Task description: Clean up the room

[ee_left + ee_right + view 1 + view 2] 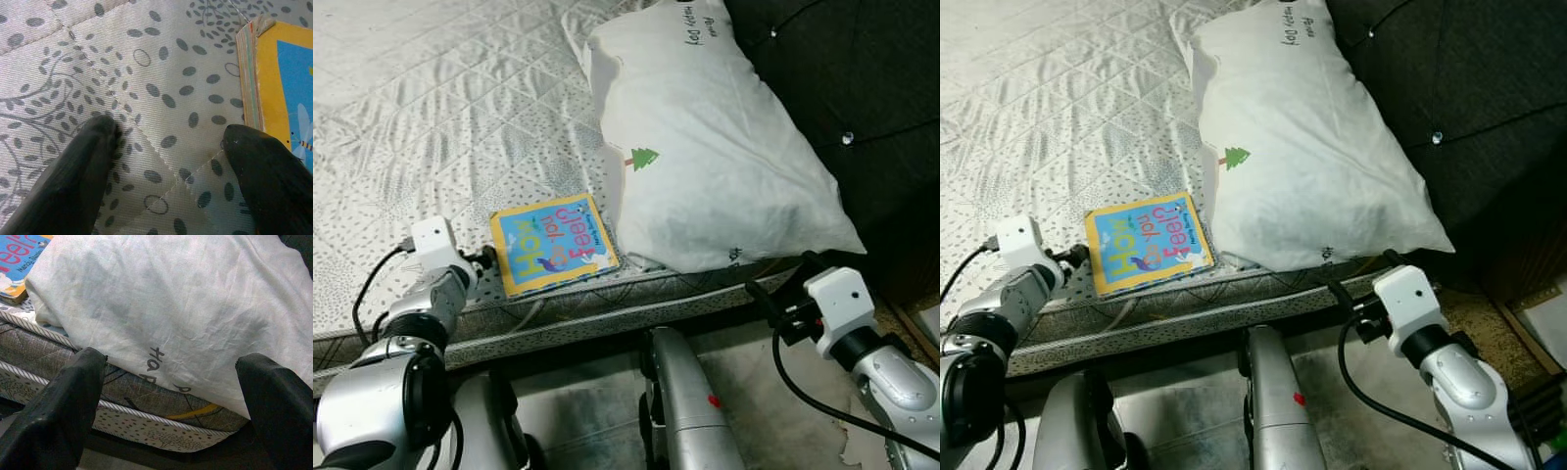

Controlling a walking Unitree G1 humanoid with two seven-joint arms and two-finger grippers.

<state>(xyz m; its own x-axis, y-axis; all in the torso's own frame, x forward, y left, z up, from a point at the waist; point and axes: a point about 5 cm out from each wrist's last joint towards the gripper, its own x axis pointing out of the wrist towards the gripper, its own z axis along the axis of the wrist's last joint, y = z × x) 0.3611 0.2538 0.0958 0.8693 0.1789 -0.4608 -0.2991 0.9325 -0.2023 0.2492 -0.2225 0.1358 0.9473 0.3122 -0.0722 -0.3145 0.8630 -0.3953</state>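
Nearest the lens, lower left of the head view: left claw (484, 258), fingers (78, 171) spread apart and empty over the patterned mattress (431, 117), tips just short of the picture book (553, 243). Lying flat at the bed's near edge, lower centre, yellow-bordered cover up, long axis running roughly along that edge, far corner tucked against the white pillow (705, 147). Just to the right of the left claw, so clearly the nearer arm for a pick. Lower right: right claw (771, 305), likewise spread and holding nothing, aimed at the pillow's overhanging corner above the mattress side. Probably a short forward reach onto the book's near edge.
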